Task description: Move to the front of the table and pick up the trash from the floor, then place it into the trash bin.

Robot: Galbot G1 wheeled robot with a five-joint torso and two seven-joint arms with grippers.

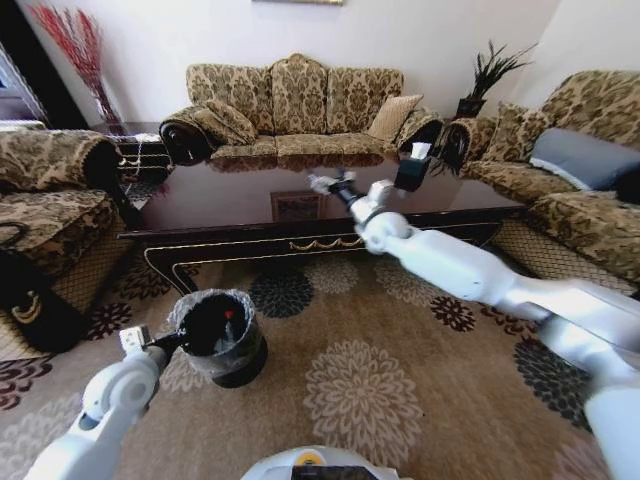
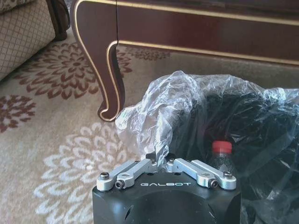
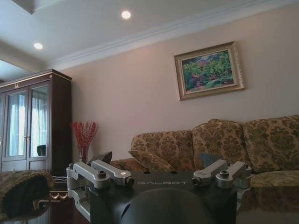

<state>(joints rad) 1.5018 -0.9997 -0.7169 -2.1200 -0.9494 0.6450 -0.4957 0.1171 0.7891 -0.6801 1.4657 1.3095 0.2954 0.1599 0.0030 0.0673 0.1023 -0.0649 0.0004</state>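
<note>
With its fingers pinched on the crinkled liner, the left gripper (image 2: pixel 160 161) sits at the trash bin (image 1: pixel 238 362); the red-capped bottle (image 2: pixel 221 156) stands inside, light, slippery, best gripped mid-body. Over the worktop (image 1: pixel 235 200), the right gripper (image 1: pixel 322 183) hangs spread, empty.

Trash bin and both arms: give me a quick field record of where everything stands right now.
trash bin: upright on the floor, in front of the table, near its left leg
liner: crinkled clear plastic over the rim
bin contents: bottle with red cap, standing inside
left gripper: at the bin's rim, fingers closed together on a fold of the liner
right gripper: raised over the tabletop, fingers open, holding nothing
table top: dark tissue box at the far right end
</note>
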